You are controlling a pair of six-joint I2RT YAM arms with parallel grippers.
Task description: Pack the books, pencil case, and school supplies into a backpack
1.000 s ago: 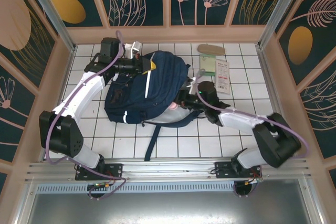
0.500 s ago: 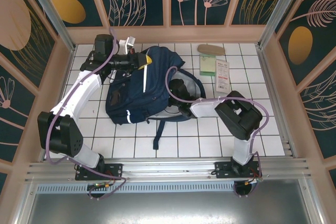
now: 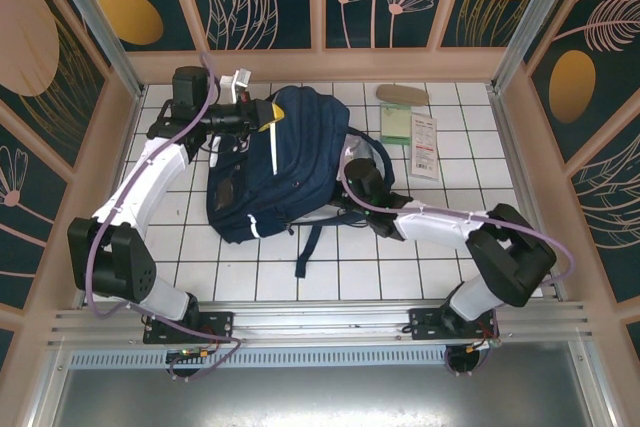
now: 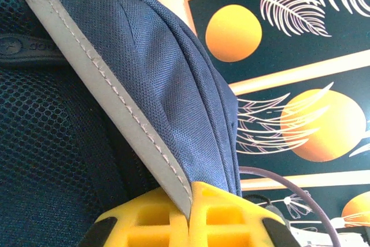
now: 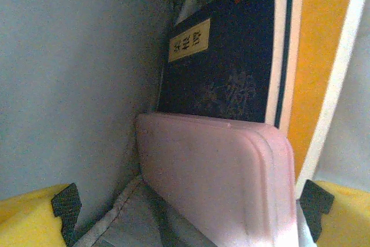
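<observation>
Lying on the white-tiled table (image 3: pixel 200 247): a navy backpack (image 3: pixel 285 162), dark straps trailing toward the near edge. Clamped tight on its upper edge, right at the white reflective stripe (image 4: pixel 115 114): the left gripper (image 3: pixel 262 115), yellow fingers (image 4: pixel 231 218) pressed together on the fabric in the left wrist view. Reaching into the backpack's opening from the other side: the right gripper (image 3: pixel 352 179), jaws spread wide, yellow fingertips at either bottom corner of the right wrist view, closed on nothing. Between those fingertips, inside the backpack: the pale pink pencil case (image 5: pixel 219 177), set against the grey lining (image 5: pixel 75 85). Behind it, upright: a dark navy book (image 5: pixel 225 67) with a gold label, and just beside that a yellow book (image 5: pixel 324 73). Outside, on the tiles toward the far right: a tan oval piece (image 3: pixel 402 95), a pale green pack (image 3: pixel 397 125) just nearer than it, and a white pack (image 3: pixel 425 145) touching the green one.
</observation>
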